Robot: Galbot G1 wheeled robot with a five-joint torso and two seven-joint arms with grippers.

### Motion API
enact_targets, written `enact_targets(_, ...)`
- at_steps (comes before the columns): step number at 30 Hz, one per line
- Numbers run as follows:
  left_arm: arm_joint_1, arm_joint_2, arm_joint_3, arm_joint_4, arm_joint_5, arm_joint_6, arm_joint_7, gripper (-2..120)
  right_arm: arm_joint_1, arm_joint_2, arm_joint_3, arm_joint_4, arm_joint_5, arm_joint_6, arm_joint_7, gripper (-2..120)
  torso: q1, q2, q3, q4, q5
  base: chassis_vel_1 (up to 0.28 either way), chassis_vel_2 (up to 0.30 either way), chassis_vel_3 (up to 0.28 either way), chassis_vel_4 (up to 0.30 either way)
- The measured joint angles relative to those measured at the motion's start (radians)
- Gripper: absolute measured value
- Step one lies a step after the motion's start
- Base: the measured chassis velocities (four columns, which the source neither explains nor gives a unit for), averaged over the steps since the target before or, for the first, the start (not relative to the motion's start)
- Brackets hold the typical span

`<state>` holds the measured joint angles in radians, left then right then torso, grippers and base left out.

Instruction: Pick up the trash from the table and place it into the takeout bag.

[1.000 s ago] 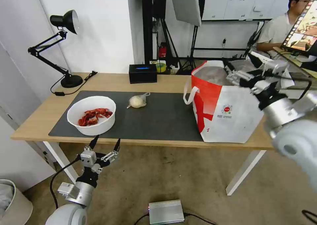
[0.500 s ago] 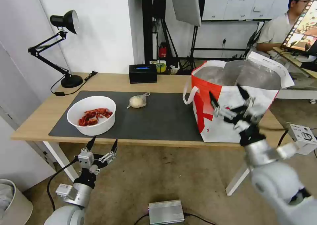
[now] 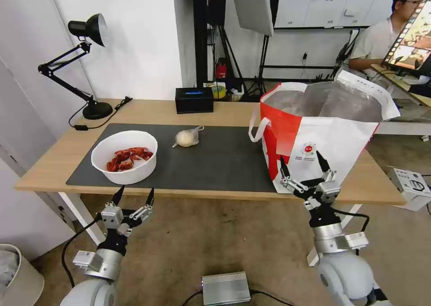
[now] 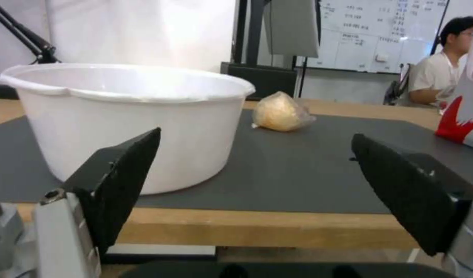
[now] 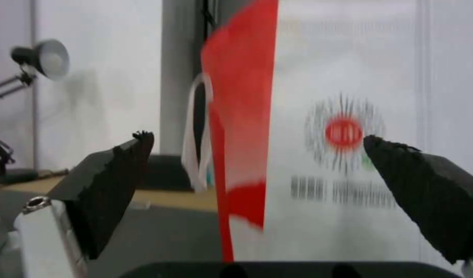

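On the wooden table [image 3: 148, 111] a white bowl of red shells [image 3: 125, 156] [image 4: 128, 116] sits at the left of the dark mat [image 3: 211, 158], with a small knotted clear bag [image 3: 187, 137] [image 4: 282, 117] holding a whitish lump to the right of it. The white-and-red takeout bag [image 3: 316, 140] [image 5: 319, 127] stands open at the right end. My left gripper [image 3: 134, 196] [image 4: 257, 158] hangs open just in front of the table's front edge, facing the bowl. Open and empty too, my right gripper [image 3: 302, 162] [image 5: 259, 154] sits low in front of the takeout bag.
A black desk lamp [image 3: 85, 63] stands at the table's back left and a black box [image 3: 194, 99] at the back middle. A silver unit [image 3: 226, 288] lies on the floor in front of the table. A grey bin [image 3: 13, 272] is at the lower left.
My right arm has dropped from over the takeout bag's mouth down in front of the bag. The left gripper shifted slightly.
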<state>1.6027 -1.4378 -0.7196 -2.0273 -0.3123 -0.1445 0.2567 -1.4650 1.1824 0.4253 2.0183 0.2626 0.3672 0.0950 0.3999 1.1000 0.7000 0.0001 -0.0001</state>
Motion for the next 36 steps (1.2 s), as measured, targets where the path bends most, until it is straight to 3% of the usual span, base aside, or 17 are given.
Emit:
enact_targets(17,0.045,-0.037,-0.027,-0.044,0.023,0.021,-0.036,100,-0.205,0.01,-0.08,0.132,-0.091,-0.127,0.187,100,0.0,0.0,0.0,-0.0001,-0.0001,0.0,0.0,0.0,0.0)
enact_targets(27,0.076,-0.011,0.008,-0.051,0.013,0.022,-0.035,100,-0.224,0.068,-0.127,0.112,-0.06,-0.131,0.179,100,0.0,0.0,0.0,-0.0002,0.0,0.0,0.0,0.0,0.0)
enact_targets(36,0.054,-0.019,0.022,-0.029,0.016,0.02,-0.028,100,-0.212,0.022,-0.118,0.086,-0.057,-0.127,0.179,100,0.0,0.0,0.0,0.0,0.0,0.0,0.0,0.0,0.0)
